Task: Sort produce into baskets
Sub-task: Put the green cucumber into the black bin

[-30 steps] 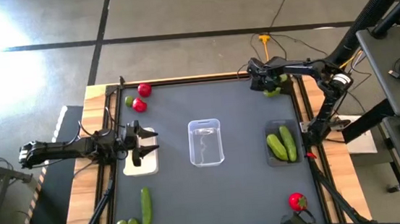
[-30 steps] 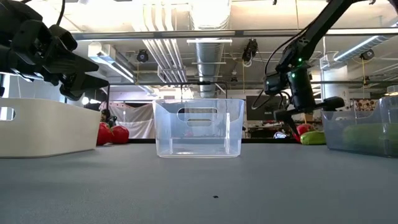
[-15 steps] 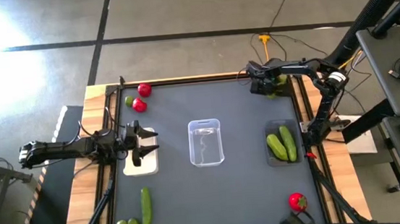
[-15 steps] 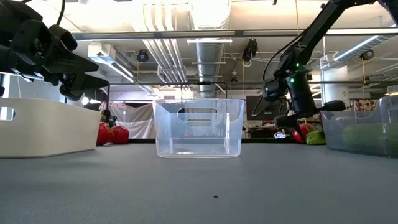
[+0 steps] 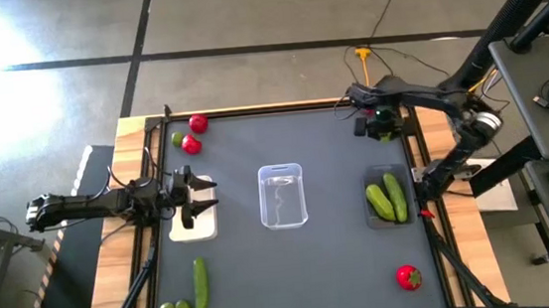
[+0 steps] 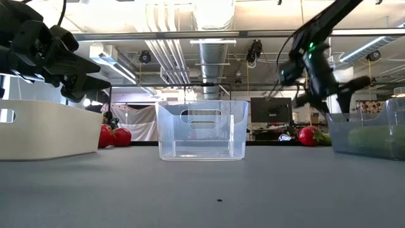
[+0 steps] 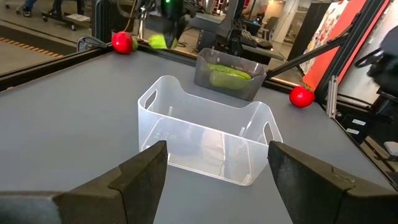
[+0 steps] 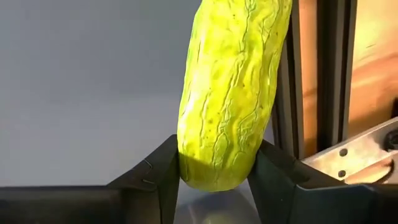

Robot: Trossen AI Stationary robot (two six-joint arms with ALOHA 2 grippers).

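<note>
Right gripper [image 8: 214,171] clamps one end of a cucumber [image 8: 233,87] at the table's far right corner; held by its tip, it could slip; left gripper [image 7: 217,171] waits apart.

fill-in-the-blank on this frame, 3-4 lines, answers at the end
The right hand grips a ____ cucumber.
The dark grey basket holds ____ cucumbers.
The left hand sits above the ____ basket.
The clear basket contains ____ produce.

Answers: green; two; white; no
</note>
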